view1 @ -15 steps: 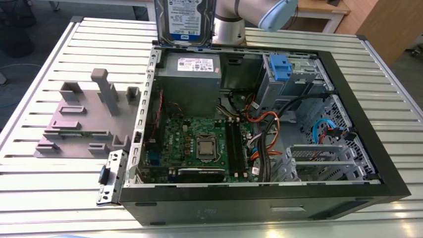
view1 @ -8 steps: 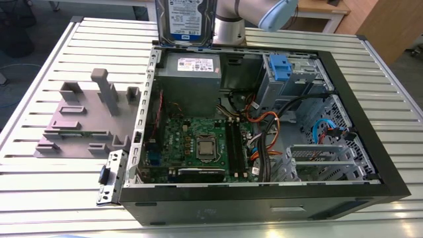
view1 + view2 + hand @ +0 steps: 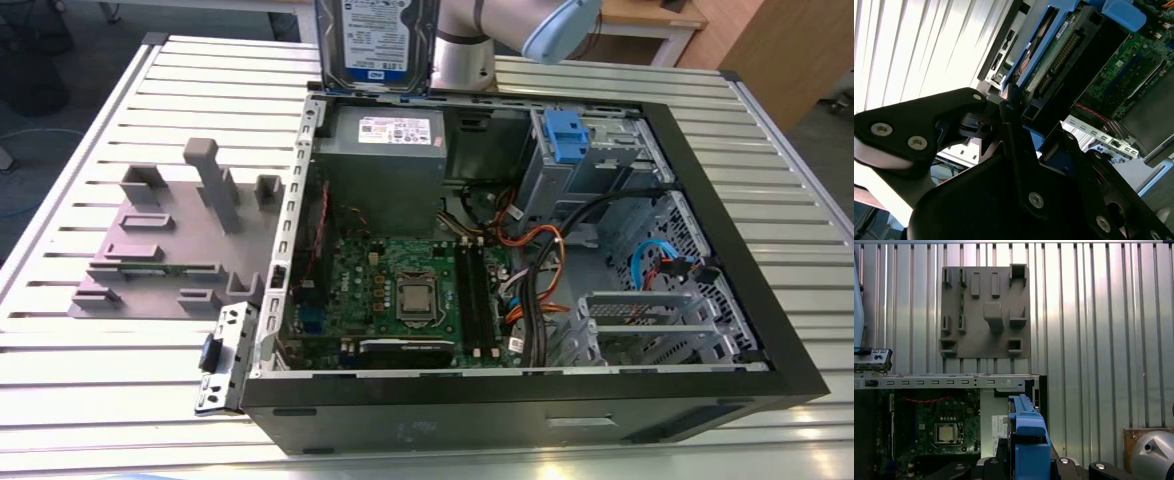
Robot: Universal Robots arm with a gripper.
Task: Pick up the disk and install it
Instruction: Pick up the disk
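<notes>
The disk (image 3: pixel 378 42) hangs upright in the air above the back edge of the open computer case (image 3: pixel 747 290), its white-and-blue label facing the exterior view. Behind it rises the robot arm (image 3: pixel 465 45). In the first wrist view the disk's blue caddy rail (image 3: pixel 1027 432) stands edge-on between the black fingers of my gripper (image 3: pixel 1026 464). The second wrist view shows the disk's green circuit-board side (image 3: pixel 1056 52) framed by blue rails, with the gripper (image 3: pixel 1024 135) shut on it. Below lies the motherboard (image 3: pixel 400 290).
A grey metal drive bay with a fixed blue bracket (image 3: pixel 566 135) sits in the case's far corner at the exterior view's right. A grey slotted holder (image 3: pixel 174 240) (image 3: pixel 985 312) stands on the slatted metal table (image 3: pixel 107 370). Cables (image 3: pixel 534 245) cross the case.
</notes>
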